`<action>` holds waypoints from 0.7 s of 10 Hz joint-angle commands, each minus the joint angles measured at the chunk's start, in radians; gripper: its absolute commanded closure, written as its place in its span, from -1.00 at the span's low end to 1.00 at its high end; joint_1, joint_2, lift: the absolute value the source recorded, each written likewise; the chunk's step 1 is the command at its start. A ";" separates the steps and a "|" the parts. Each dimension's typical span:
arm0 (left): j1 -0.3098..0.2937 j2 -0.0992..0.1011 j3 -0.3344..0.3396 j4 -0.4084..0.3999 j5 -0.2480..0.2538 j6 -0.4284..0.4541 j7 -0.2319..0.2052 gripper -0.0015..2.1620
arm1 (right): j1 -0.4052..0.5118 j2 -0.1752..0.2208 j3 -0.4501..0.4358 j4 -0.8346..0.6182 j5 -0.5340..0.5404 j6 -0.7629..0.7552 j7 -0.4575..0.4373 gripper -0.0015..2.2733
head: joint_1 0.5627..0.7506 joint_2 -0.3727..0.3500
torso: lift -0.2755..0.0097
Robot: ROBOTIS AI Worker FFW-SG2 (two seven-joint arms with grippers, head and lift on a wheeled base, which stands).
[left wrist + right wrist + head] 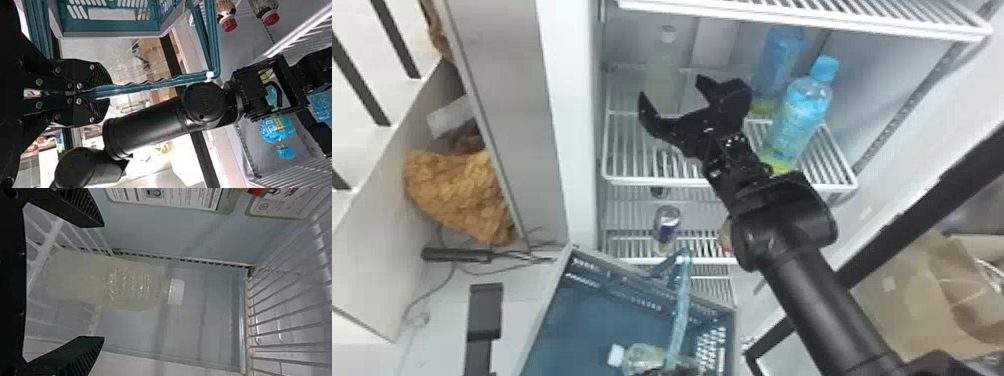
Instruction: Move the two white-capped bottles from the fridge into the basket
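A pale, white-capped bottle (664, 70) stands upright on the fridge's middle shelf, towards the left wall. My right gripper (671, 89) is spread open in front of it; in the right wrist view the bottle (135, 286) lies beyond and between the fingers of the right gripper (102, 282), with a gap to both. Another white-capped bottle (641, 358) lies on its side in the blue basket (592, 320). At the bottom edge, my left gripper (668, 371) holds the basket's handle; the left wrist view has the left gripper (94, 93) shut on this handle (156, 84).
Two blue bottles (799, 117) stand on the shelf's right side, beside the right arm. A wire shelf (797, 17) spans above, and a can (667, 222) stands on a lower one. The fridge's left wall edge (572, 125) rises behind the basket. Red-capped bottles (228, 17) appear in the left wrist view.
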 commanded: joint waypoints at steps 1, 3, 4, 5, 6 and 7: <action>-0.008 0.003 -0.009 0.005 0.000 0.000 -0.002 0.11 | -0.043 0.000 0.023 0.055 -0.017 -0.006 -0.005 -1.00 | 0.41 -0.41 | 0.93; -0.018 0.003 -0.015 0.013 0.002 -0.002 0.000 0.11 | -0.080 -0.001 0.041 0.094 -0.031 -0.006 -0.012 -1.00 | 0.41 -0.40 | 0.93; -0.020 0.005 -0.017 0.015 0.002 -0.002 0.000 0.11 | -0.102 -0.001 0.063 0.116 -0.041 -0.011 -0.015 -1.00 | 0.41 -0.40 | 0.93; -0.025 0.005 -0.023 0.017 0.002 -0.002 0.000 0.11 | -0.124 -0.001 0.084 0.136 -0.049 -0.018 -0.021 -1.00 | 0.41 -0.39 | 0.93; -0.030 0.007 -0.027 0.020 0.002 -0.005 0.000 0.11 | -0.143 -0.003 0.094 0.153 -0.049 -0.021 -0.025 -1.00 | 0.41 -0.38 | 0.93; -0.030 0.005 -0.027 0.020 0.004 -0.005 -0.002 0.11 | -0.153 -0.003 0.100 0.155 -0.049 -0.023 -0.035 -1.00 | 0.41 -0.36 | 0.93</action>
